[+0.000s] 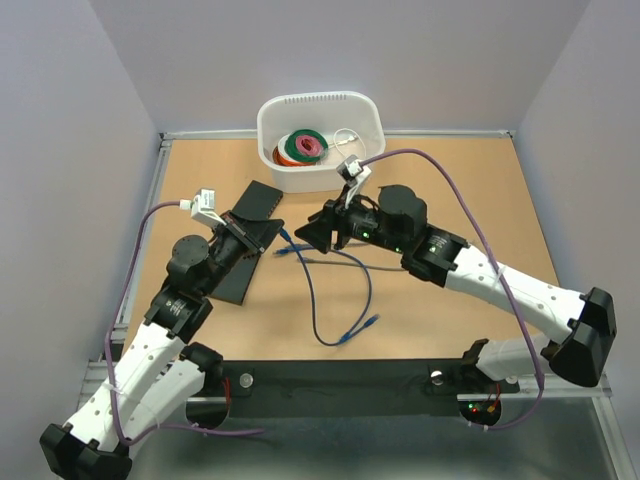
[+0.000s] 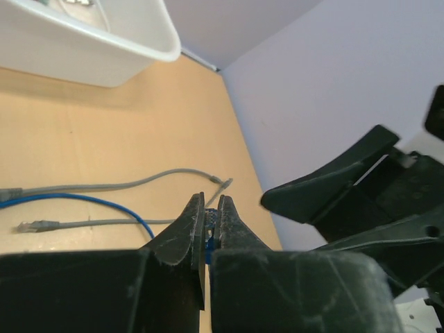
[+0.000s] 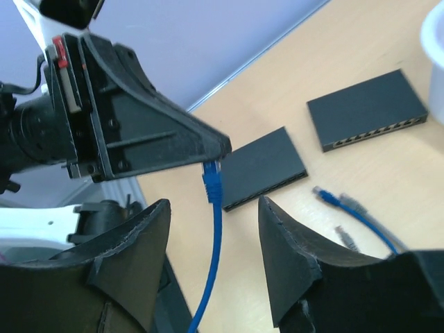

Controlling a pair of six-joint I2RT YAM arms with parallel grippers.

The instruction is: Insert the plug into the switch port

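Observation:
My left gripper [image 1: 277, 238] is shut on a blue plug [image 3: 212, 182] at the end of a blue cable [image 1: 312, 300] and holds it above the table. In the left wrist view the plug [image 2: 210, 223] shows as a sliver between the closed fingers [image 2: 186, 229]. My right gripper [image 3: 215, 225] is open, with its jaws pointing at but short of the hanging cable just below the plug and not touching it. It faces the left gripper closely in the top view [image 1: 313, 232]. Two black switches lie flat on the table, one nearer [image 3: 263, 168] and one farther [image 3: 366, 109], their port rows visible.
A white bin [image 1: 320, 135] with coloured tape rolls stands at the back. A grey cable [image 1: 340, 262] and further loose plugs [image 3: 326, 196] lie on the table between the arms. One switch [image 1: 235, 272] lies partly under the left arm, the other [image 1: 262, 203] beyond it.

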